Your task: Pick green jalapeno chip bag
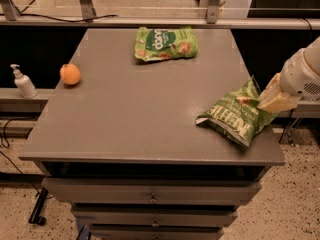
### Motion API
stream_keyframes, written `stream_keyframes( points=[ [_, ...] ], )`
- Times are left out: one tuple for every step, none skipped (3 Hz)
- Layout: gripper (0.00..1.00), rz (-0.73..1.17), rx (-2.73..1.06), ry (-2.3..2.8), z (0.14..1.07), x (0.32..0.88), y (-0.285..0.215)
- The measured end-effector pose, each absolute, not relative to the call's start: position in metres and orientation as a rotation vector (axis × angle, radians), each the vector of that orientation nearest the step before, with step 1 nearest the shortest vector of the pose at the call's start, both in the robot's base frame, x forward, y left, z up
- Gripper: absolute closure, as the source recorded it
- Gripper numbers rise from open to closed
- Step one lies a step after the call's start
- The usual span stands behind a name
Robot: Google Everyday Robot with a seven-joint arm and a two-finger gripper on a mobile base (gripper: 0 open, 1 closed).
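The green jalapeno chip bag (pixel 232 115), light green with white "KETTLE" lettering, lies near the front right corner of the grey table (pixel 130 109). Its right end is tilted up off the surface. My gripper (pixel 270 101), with cream-coloured fingers on a white arm coming in from the right, is shut on the bag's raised right edge, just past the table's right side.
A second green bag with a dark-green round logo (pixel 165 43) lies at the table's back centre. An orange (pixel 70 74) sits at the left edge. A white pump bottle (pixel 22 82) stands on a ledge to the left. Drawers (pixel 150 199) are under the tabletop.
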State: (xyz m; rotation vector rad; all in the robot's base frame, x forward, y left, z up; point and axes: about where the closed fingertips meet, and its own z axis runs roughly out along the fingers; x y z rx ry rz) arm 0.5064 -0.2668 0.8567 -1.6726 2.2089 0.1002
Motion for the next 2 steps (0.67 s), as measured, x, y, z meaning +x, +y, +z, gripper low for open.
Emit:
stream_keyframes(
  points=[
    [1.0,0.155,-1.635,2.215,0.882,0.509,-0.261],
    [1.0,0.273,-1.593,2.185,0.913,0.509,-0.249]
  ],
)
